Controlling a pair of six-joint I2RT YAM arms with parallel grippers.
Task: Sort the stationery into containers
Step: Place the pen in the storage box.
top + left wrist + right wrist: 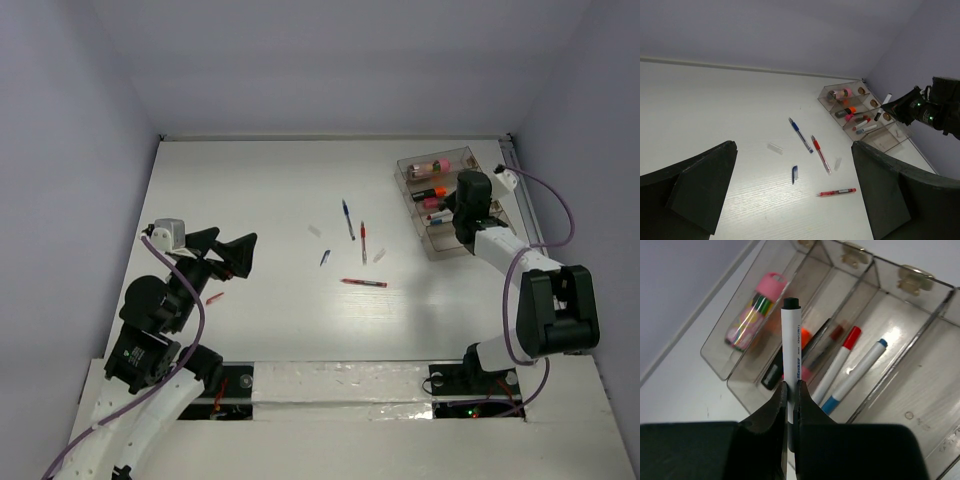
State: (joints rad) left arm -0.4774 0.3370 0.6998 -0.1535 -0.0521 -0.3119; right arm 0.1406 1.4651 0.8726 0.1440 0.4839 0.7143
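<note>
The clear four-compartment organiser (405, 180) stands at the far right. It holds a stubby pink cylinder (752, 315), an orange highlighter (805, 337), and a red-capped marker (840, 360) beside a blue-capped one (860, 367). My right gripper (791, 390) is shut on a white marker with a black cap (791, 340), held over the organiser's second compartment. On the table's middle lie a blue pen (347, 218), two red pens (363, 241) (364, 283), a blue cap (325, 257) and two clear caps (315, 231) (380, 255). My left gripper (235, 255) is open and empty, left of them.
A small red piece (214, 297) lies on the table just under my left gripper. Purple-grey walls close the table at the back and on both sides. The right arm's purple cable (560, 210) loops beside the organiser. A taped strip (340, 382) runs along the near edge.
</note>
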